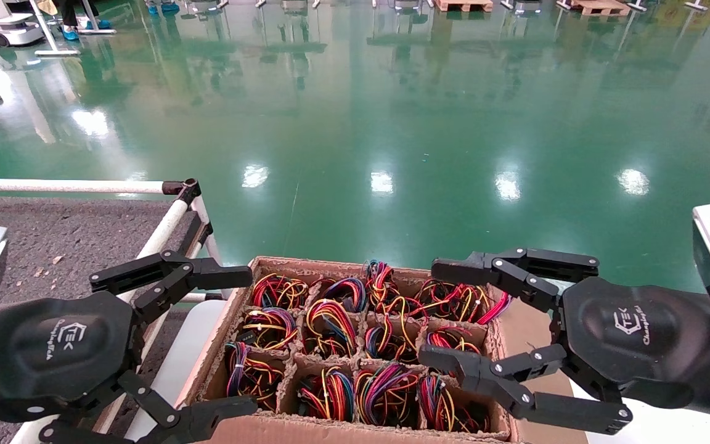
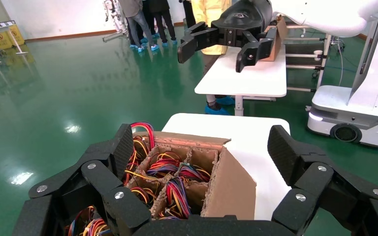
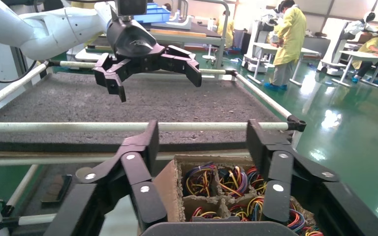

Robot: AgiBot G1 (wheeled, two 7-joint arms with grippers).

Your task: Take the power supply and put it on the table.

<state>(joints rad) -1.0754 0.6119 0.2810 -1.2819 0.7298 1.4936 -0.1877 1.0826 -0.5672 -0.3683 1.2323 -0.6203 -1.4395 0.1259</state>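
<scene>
While both our black grippers, left (image 1: 191, 342) and right (image 1: 453, 311), hover spread-jawed over the compartmented brown cardboard box (image 1: 269, 425) at lower centre, tangled coloured wires (image 1: 330, 327) could snag fingers.

A: Where are the grippers?

B: Left gripper (image 1: 207, 336) hangs at the box's (image 1: 241, 427) left edge, fingers spread. Right gripper (image 1: 447, 314) is over the box's right side, jaws wide apart, nothing held.

A: Contents?

B: Cardboard dividers, every cell showing coiled wires (image 1: 330, 324) in red, yellow, orange, blue. Can't pick out a metal casing.

A: Table?

B: Table (image 1: 65, 237) sits left of the box, dark speckled top, white rail (image 1: 65, 185) along the far edge. Green floor (image 1: 392, 123) beyond.
</scene>
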